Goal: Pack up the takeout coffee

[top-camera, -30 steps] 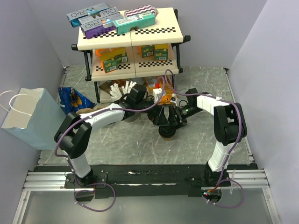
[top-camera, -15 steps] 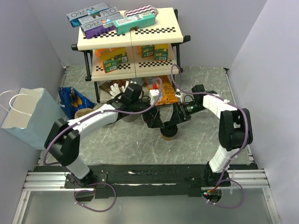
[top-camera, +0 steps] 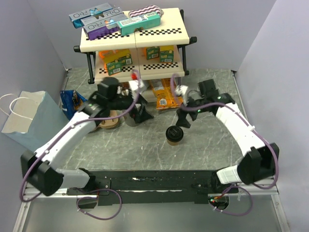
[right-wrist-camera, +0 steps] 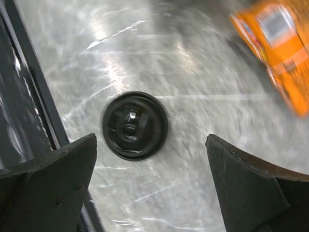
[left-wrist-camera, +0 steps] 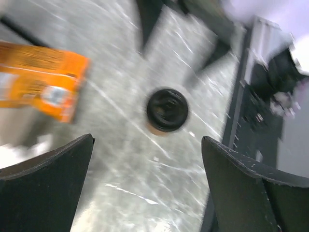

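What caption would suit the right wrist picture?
Right arm's open fingers frame the lidded takeout coffee on the marbled table.

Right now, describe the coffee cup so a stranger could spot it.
Find the cream shelf rack at the back of the grey table. In front of it, toward the near edge, the coffee cup stands by itself. Unlike the orange packet nearby, it is tan with a round black lid.

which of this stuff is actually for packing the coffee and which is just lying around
For the job: takeout coffee, lidded, upright on the table; pale blue paper bag, probably what it goes into.
Lying about: shelf rack and its boxes; orange packets; blue snack bag.
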Robot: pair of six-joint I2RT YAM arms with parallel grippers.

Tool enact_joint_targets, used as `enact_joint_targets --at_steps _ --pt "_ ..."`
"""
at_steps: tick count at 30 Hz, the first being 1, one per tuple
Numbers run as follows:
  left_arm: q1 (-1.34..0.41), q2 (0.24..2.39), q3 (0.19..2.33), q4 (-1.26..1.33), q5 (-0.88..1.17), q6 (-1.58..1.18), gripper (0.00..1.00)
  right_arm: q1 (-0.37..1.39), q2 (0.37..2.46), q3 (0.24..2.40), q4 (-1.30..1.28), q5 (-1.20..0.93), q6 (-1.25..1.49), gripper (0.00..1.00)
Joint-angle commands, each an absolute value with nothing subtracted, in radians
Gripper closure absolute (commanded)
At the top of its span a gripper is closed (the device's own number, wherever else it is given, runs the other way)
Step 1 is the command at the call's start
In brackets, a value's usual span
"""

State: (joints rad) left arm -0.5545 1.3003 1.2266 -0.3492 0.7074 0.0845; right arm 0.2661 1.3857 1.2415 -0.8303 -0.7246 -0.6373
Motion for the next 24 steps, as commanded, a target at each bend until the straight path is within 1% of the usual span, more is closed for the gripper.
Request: enact_joint_targets --at_steps 1,3,5,6,7,9,11,12,14,15,17,18,20,21,24 --pt "-0.462 1.224 1.244 -0.273 0.660 0.011 0.01 0.469 1.249 1.184 -0.842 -0.531 -0.837 0.00" --pt "-0.393 1.198 1.243 -0.253 0.640 -0.044 0.01 0.607 1.241 1.148 -0.838 -0.404 -0.867 0.02" --pt "-0.332 1.178 1.243 -0.235 0.617 -0.060 0.01 0.691 1.253 1.129 -0.845 -0.347 -0.925 0.07" --pt "-0.316 1.174 1.243 -0.230 0.611 -0.060 0.01 0.766 1.278 1.124 -0.848 -0.298 -0.948 0.09" --pt "-0.293 1.164 1.239 -0.226 0.606 -0.058 0.01 0.802 1.293 1.117 -0.847 -0.270 -0.995 0.12" --pt "-0.275 1.158 1.230 -0.198 0.598 -0.069 0.01 0.898 1.357 1.117 -0.844 -0.197 -1.063 0.15" --pt "-0.252 1.152 1.215 -0.180 0.601 -0.089 0.01 0.931 1.411 1.156 -0.854 -0.176 -1.092 0.19" --pt "-0.245 1.149 1.212 -0.169 0.604 -0.094 0.01 0.939 1.467 1.175 -0.857 -0.166 -1.115 0.26" --pt "-0.230 1.144 1.200 -0.166 0.609 -0.098 0.01 0.942 1.521 1.227 -0.894 -0.140 -1.146 0.32" --pt "-0.227 1.141 1.195 -0.164 0.612 -0.098 0.01 0.942 1.555 1.236 -0.908 -0.140 -1.184 0.38" --pt "-0.221 1.132 1.175 -0.155 0.612 -0.086 0.01 0.946 1.575 1.227 -0.901 -0.138 -1.221 0.41" --pt "-0.219 1.129 1.170 -0.152 0.606 -0.083 0.01 0.953 1.575 1.218 -0.890 -0.134 -1.242 0.48" --pt "-0.210 1.129 1.166 -0.147 0.607 -0.086 0.01 0.966 1.604 1.210 -0.896 -0.136 -1.250 0.56" --pt "-0.209 1.132 1.164 -0.144 0.612 -0.089 0.01 0.968 1.617 1.215 -0.905 -0.144 -1.244 0.64" --pt "-0.198 1.137 1.164 -0.137 0.615 -0.094 0.01 0.983 1.664 1.233 -0.949 -0.163 -1.238 0.78"
